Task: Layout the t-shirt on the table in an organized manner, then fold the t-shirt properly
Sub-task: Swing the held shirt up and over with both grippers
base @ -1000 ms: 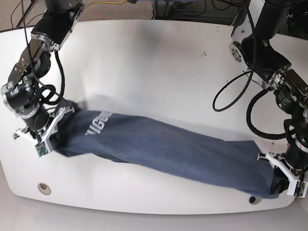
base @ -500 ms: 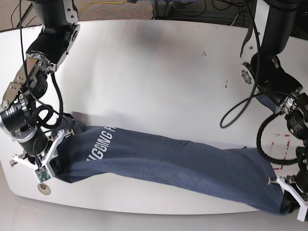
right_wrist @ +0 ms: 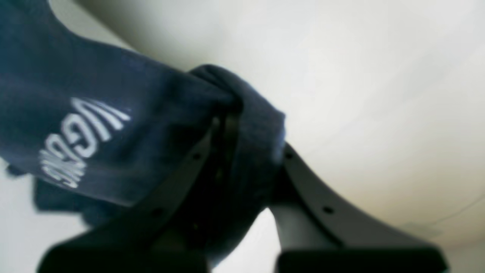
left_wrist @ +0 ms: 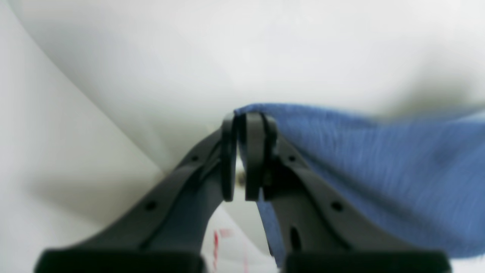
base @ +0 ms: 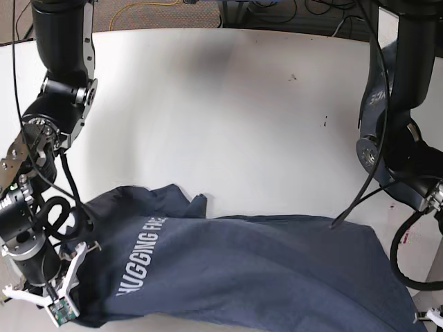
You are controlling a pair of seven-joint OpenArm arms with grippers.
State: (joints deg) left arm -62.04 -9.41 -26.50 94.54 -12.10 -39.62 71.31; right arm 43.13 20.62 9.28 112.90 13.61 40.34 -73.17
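- Across the table (base: 228, 97), from 9 to 4 o'clock, you have one dark blue t-shirt (base: 249, 270).
- Its white print reads "HUGGING F…"; the rest is hidden.
- Your two hands: left hand (left_wrist: 242, 151) pinches one shirt edge, right hand (right_wrist: 242, 125) clamps bunched fabric.

Cables (base: 277, 10) lie on the floor behind.
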